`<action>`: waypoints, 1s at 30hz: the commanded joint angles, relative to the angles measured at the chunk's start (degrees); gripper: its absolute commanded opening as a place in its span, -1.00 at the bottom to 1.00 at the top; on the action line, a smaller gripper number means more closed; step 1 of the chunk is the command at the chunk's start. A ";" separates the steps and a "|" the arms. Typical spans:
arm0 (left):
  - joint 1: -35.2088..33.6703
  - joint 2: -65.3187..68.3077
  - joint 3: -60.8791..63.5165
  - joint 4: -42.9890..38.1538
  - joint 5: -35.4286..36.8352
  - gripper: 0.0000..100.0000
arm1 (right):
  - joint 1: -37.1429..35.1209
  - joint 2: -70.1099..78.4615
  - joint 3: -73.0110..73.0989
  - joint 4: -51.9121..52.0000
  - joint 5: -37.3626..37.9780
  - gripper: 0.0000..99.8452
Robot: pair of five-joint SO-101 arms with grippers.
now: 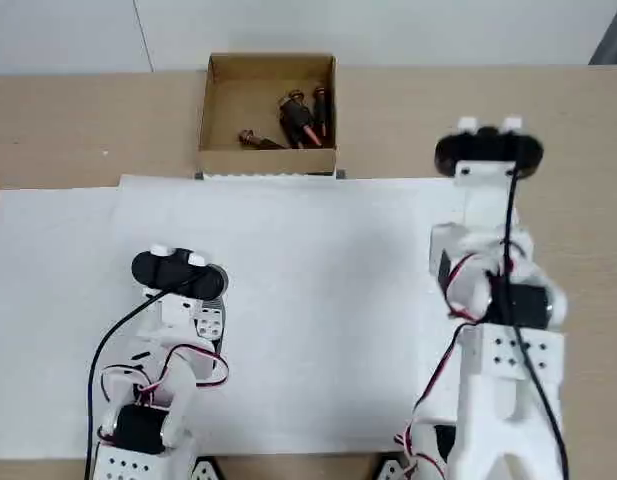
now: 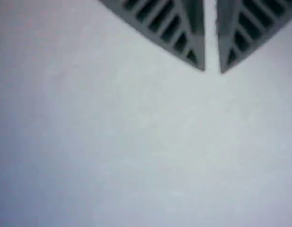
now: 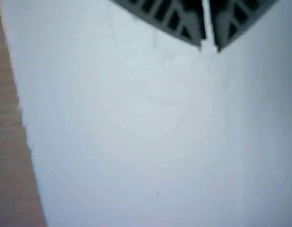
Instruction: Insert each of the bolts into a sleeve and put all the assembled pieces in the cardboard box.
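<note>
1. So, the cardboard box [image 1: 233,90] sits at the top centre of the high view. It's on the wooden table [image 1: 88,110], with its near wall right at the far edge of the white paper sheet [image 1: 318,300].
2. Inside the box are the assembled pieces [image 1: 300,118], reddish-copper bolts with dark sleeves on them. Most are bunched toward the right half of the box and lean across each other. One lies flatter, toward the near wall at the box's centre. They overlap too much for me to give an exact count.
3. The box itself is plain brown with an open top and low walls, and its left half is bare floor.
4. The left arm [image 1: 173,330] is folded up at the lower left of the high view, over the paper. In its wrist view the left gripper [image 2: 212,70] has both ribbed grey fingers pressed nearly together, with just a thin slit between them. It has hold of nothing and points at plain white paper.
5. The right arm [image 1: 493,290] is at the right of the high view, near the paper's right edge. The right gripper [image 3: 208,47] looks the same: fingers closed to a hairline gap, gripping nothing, over the paper, with a strip of table wood along one side of that view.
6. Both grippers are well apart from the box.
</note>
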 commanded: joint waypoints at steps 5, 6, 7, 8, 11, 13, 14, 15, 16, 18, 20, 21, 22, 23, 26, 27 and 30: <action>0.09 -0.70 -0.22 0.26 -0.35 -0.99 | 0.13 -6.55 14.51 -12.62 -0.44 -1.00; 0.09 -0.70 -0.22 0.26 -0.35 -0.99 | 0.13 -7.16 16.35 -14.29 -0.44 -1.00; 0.09 -0.70 -0.22 0.26 -0.35 -0.99 | 0.04 -7.87 18.02 -15.87 -0.44 -1.00; 0.09 -0.70 -0.22 0.26 -0.35 -0.99 | -0.04 -8.57 19.78 -17.45 -0.44 -1.00; 0.09 -0.70 -0.22 0.26 -0.35 -0.99 | -1.27 -11.21 24.88 -21.32 -0.44 -1.00; 0.09 -0.70 -0.22 0.26 -0.35 -0.99 | -2.33 -13.49 28.31 -23.69 -0.44 -1.00; 0.09 -0.70 -0.22 0.26 -0.35 -0.99 | -2.59 -14.73 29.89 -24.75 -0.44 -1.00; 0.09 -0.70 -0.22 0.26 -0.35 -0.99 | -3.03 -16.04 31.38 -25.54 -0.44 -1.00; 0.09 -0.70 -0.22 0.26 -0.35 -0.99 | -3.47 -17.45 32.70 -26.15 -0.44 -1.00; 0.09 -0.70 -0.22 0.26 -0.35 -0.99 | -4.44 -20.35 35.43 -26.95 -0.44 -1.00; 0.09 -0.70 -0.22 0.26 -0.35 -0.99 | -5.58 -23.52 38.07 -26.95 -0.44 -1.00; 0.09 -0.70 -0.22 0.26 -0.35 -0.99 | -6.11 -25.19 39.47 -26.95 -0.44 -1.00; 0.09 -0.70 -0.22 0.26 -0.35 -0.99 | -6.55 -26.77 40.79 -26.95 -0.44 -1.00; 0.09 -0.70 -0.22 0.26 -0.35 -0.99 | -7.08 -28.70 42.29 -26.95 -0.44 -1.00; 0.09 -0.70 -0.22 0.26 -0.35 -0.99 | -8.04 -34.42 46.59 -26.95 -1.32 -1.00; 0.09 -0.70 -0.22 0.26 -0.35 -0.99 | -8.13 -36.53 47.91 -26.77 -2.20 -1.00; 0.09 -0.70 -0.22 0.26 -0.35 -0.99 | -8.31 -42.33 51.96 -26.42 -3.25 -1.00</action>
